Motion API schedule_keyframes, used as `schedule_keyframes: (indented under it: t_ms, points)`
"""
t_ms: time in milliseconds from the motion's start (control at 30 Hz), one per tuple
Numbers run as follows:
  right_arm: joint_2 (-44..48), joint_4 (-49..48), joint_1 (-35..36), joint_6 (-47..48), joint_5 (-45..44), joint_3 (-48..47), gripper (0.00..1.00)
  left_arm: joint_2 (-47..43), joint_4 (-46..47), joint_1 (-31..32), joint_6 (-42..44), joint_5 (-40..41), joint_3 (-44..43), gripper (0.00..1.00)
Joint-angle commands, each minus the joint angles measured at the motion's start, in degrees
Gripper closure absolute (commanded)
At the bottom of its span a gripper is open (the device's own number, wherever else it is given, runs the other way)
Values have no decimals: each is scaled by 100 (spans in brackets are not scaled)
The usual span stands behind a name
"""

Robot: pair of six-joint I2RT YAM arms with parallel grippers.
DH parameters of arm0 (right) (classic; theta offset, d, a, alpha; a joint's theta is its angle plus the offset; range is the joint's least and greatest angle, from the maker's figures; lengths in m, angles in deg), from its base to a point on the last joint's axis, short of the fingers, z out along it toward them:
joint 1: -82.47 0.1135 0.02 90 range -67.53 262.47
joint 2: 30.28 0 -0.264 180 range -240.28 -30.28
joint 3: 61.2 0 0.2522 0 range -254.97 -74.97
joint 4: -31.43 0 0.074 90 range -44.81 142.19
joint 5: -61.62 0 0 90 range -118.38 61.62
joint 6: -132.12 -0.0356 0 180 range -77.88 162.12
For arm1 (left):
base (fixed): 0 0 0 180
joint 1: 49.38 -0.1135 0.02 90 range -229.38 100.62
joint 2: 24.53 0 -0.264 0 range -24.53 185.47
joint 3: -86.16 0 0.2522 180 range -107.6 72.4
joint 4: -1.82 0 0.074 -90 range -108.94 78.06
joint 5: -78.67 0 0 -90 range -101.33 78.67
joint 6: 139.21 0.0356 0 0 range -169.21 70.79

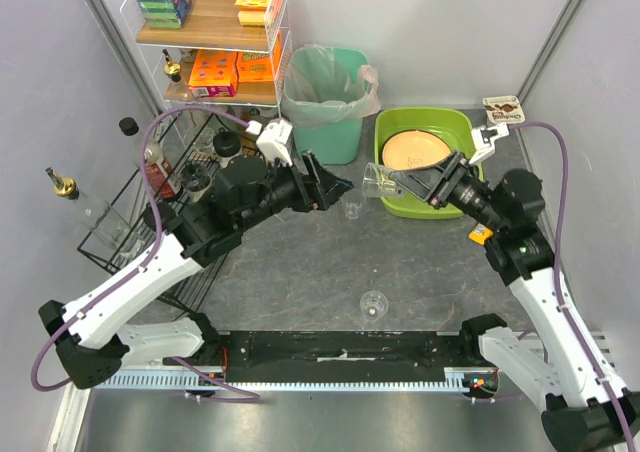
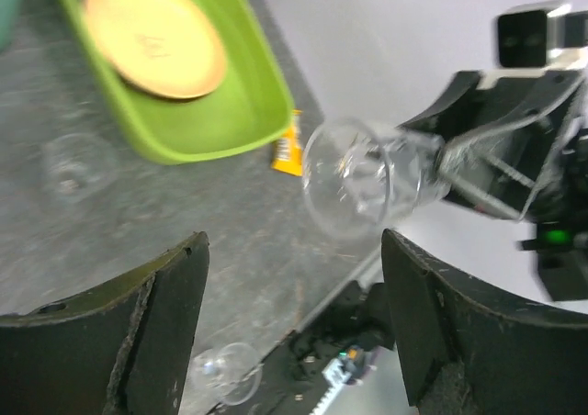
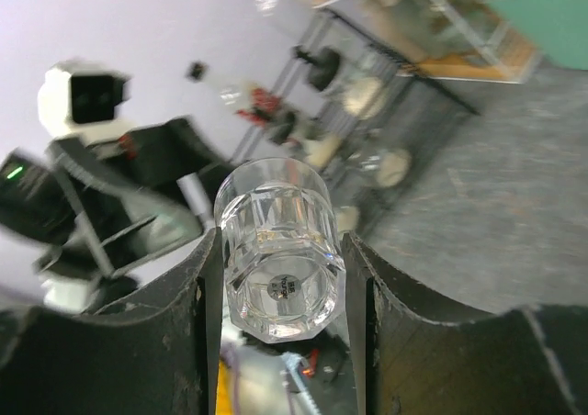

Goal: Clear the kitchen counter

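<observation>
Clear faceted glass tumbler [image 3: 276, 241] gripped sideways in right jaws; left jaws wide open. Dark-grey mottled stone worktop [image 1: 300, 262] is below both. Imo ease it slow into lime-green plastic tub [image 1: 455, 124], no dropping.

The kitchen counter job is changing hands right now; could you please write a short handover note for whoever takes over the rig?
Left gripper: open, empty, above mid-counter.
Right gripper: shut on a clear faceted glass tumbler, held on its side in the air by the lime-green plastic tub.
Done: a round tan plate lies in the tub.
Left: a small clear glass at mid-counter, a second small clear glass near the arm bases and an orange packet are on the dark-grey mottled kitchen counter.
</observation>
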Motion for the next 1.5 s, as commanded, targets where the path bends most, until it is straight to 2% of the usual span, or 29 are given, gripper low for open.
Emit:
schedule_keyframes:
  t_ms: [0, 67, 233, 367, 467, 700, 1000, 1167, 1300, 1400, 1467]
  points:
    - [-568, 2151, -2, 1894, -1324, -1054, 100, -432, -975, -56, 646, 1600, 312, 18]
    - [-1024, 2749, -2, 2475, -2087, -1512, 100, -564, -1186, -65, 874, 1734, 453, 18]
    - [-2334, 3761, -2, 3768, -3408, -2602, 100, -714, -1538, -65, 1297, 1497, 620, 18]
    - [-3310, 4061, 7, 4287, -3963, -3121, 100, -723, -1714, -65, 1437, 1330, 734, 18]
    - [-3943, 4105, 15, 4481, -4113, -3368, 100, -775, -1723, -65, 1482, 1251, 866, 18]
    - [-5060, 3957, 68, 4666, -3709, -3527, 100, -793, -1662, -65, 1447, 1066, 1086, 18]
    - [-5623, 3737, 182, 4701, -3621, -3298, 100, -767, -1653, -65, 1402, 987, 1218, 18]
    - [-5922, 3570, 270, 4666, -3875, -3184, 100, -775, -1653, -65, 1402, 952, 1218, 18]
    - [-6185, 3403, 393, 4596, -4235, -3149, 92, -802, -1714, -65, 1394, 969, 1218, 18]
    - [-6282, 3306, 551, 4543, -4508, -3052, 77, -828, -1758, -65, 1376, 996, 1218, 17]
    - [-6291, 3227, 613, 4508, -4614, -2982, 63, -837, -1785, -65, 1367, 1004, 1218, 17]
